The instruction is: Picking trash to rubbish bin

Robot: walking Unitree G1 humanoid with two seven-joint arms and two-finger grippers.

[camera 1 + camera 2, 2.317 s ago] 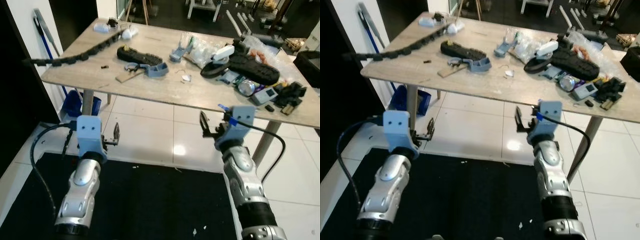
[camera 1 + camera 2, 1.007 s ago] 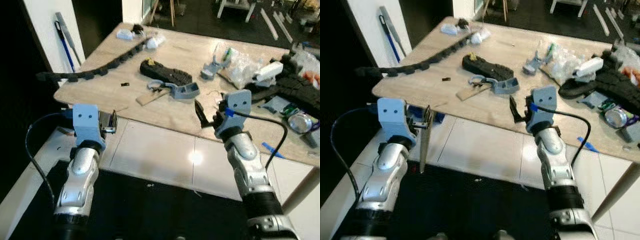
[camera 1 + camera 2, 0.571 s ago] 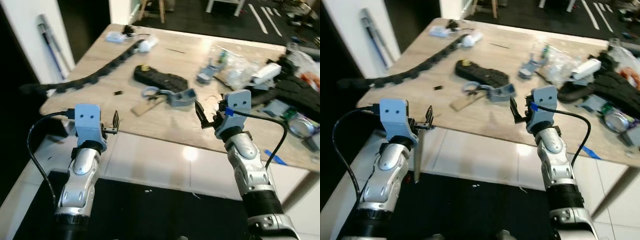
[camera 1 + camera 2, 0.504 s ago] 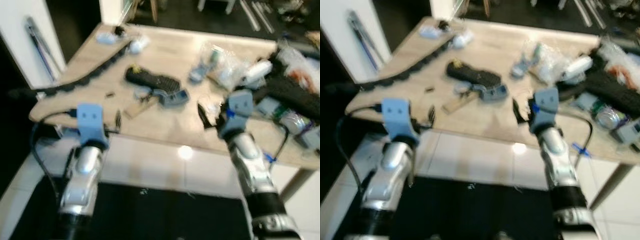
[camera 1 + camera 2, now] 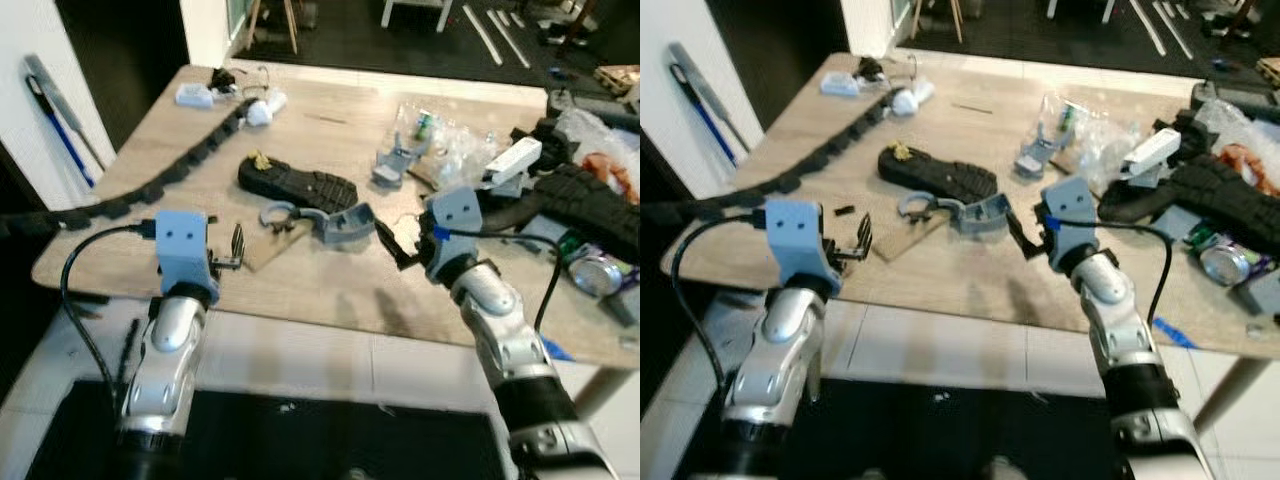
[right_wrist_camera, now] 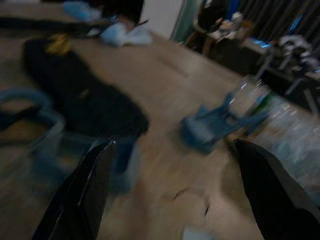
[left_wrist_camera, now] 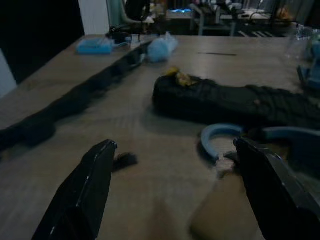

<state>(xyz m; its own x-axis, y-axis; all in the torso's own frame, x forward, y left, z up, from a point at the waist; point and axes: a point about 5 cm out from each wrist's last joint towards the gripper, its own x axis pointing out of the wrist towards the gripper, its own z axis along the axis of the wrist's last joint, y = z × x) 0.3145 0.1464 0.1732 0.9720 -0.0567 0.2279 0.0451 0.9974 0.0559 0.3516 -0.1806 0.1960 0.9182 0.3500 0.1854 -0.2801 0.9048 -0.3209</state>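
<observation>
Cluttered wooden table [image 5: 330, 290] stands in front of me, over white floor tiles with a dark mat nearest my feet. On the table I see a long black segmented chain [image 5: 150, 185] running from the far left corner toward the near left edge, a black shoe sole [image 5: 297, 185] near the middle, and a blue-grey plastic part [image 5: 340, 222] just right of it. A flat tan scrap [image 5: 268, 245] lies touching the near side of a small blue ring [image 5: 276, 212]. Farther right sit crumpled clear plastic bags [image 5: 450, 150], a large black tread piece [image 5: 590, 200] and a crushed can [image 5: 598, 272] close to the near right edge.

My left claw [image 5: 236, 250] hovers above the near left part of the table, beside the tan scrap. Its fingers [image 7: 87, 192] are spread wide in the left wrist view, with nothing between them.

My right claw [image 5: 1020, 235] hangs over the table centre, just next to the blue-grey plastic part. Its fingers [image 6: 90, 190] are likewise parted wide and hold nothing; that wrist view is blurred.

I cannot make out a rubbish bin.
</observation>
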